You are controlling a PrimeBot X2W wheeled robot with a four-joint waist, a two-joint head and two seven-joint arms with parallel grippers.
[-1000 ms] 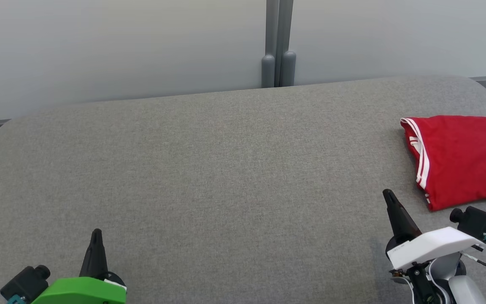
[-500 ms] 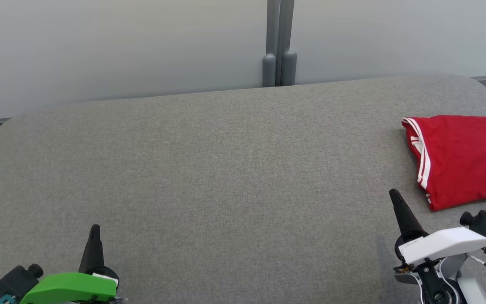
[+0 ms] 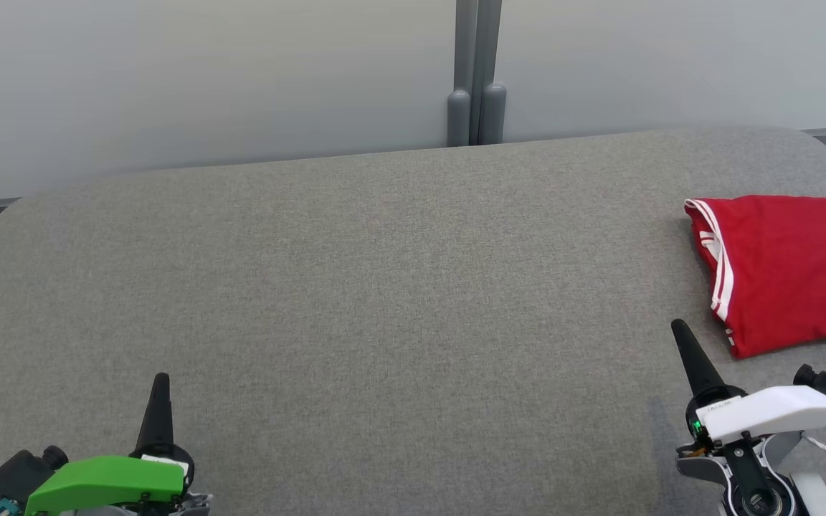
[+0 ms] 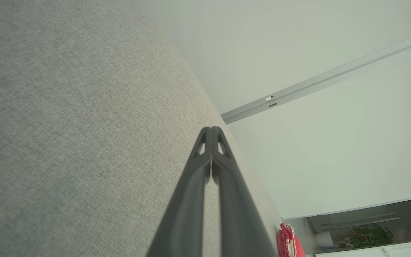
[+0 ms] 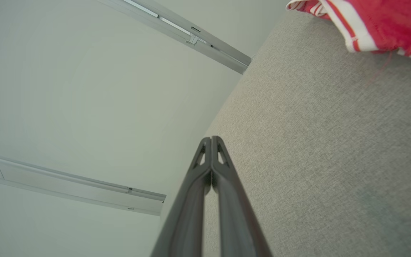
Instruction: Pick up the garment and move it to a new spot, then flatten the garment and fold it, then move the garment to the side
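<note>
R gripper pinched tight, fingers tip to tip, nothing in it, low over the near-right corner of the grey table. L gripper same story, closed and empty, at the table's near-left corner. Red garment w/ white stripes lies folded flat at the table's right edge, striped side facing table centre, and it runs out of the head view, so can't judge its long axis. Key relation: it sits just beyond the R gripper, toward the table's far right, well apart from the L, so R arm's nearer. Folded and off to the side, task prob about done
</note>
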